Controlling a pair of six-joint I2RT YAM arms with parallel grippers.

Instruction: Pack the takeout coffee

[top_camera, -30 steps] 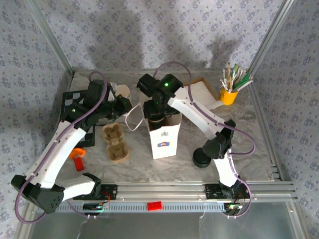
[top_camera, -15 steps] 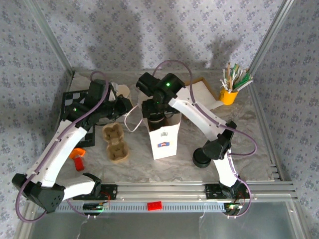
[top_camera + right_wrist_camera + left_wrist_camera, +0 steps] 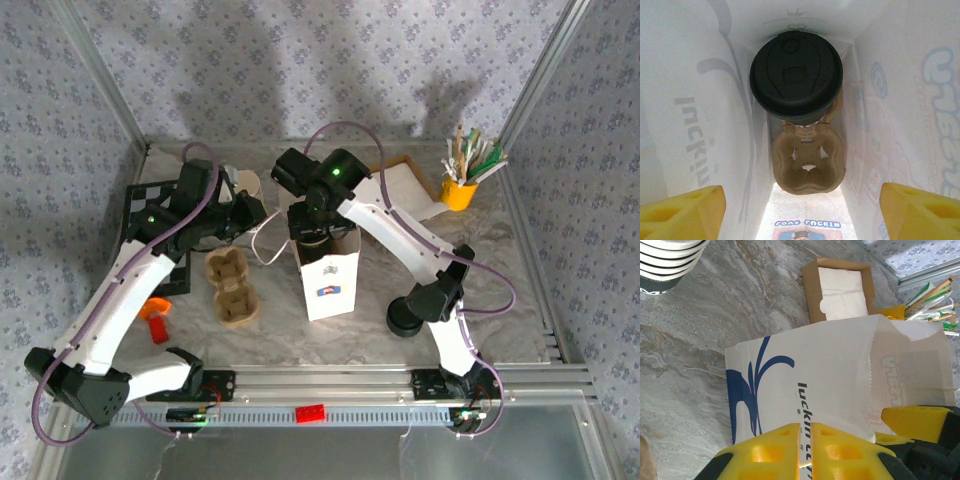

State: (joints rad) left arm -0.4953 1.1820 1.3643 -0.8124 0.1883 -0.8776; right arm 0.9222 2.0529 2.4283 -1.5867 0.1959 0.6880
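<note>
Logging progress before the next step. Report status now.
Left fingers shut at paper bag. Right fingers open inside bag. Takeout coffee in pulp tray, deep in bag. Nothing over it.

takeout coffee [image 3: 796,75] sides hidden from above, stacked cups [image 3: 670,262] cropped at the corner

Top camera looks down from afar; 2 wrist cameras sit close: left beside, right inside the shared bag [image 3: 330,285].

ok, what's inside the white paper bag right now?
In the bag: a pulp tray holding one black-lidded cup, its other slot empty. The lid hides most of the cup's body.
</note>
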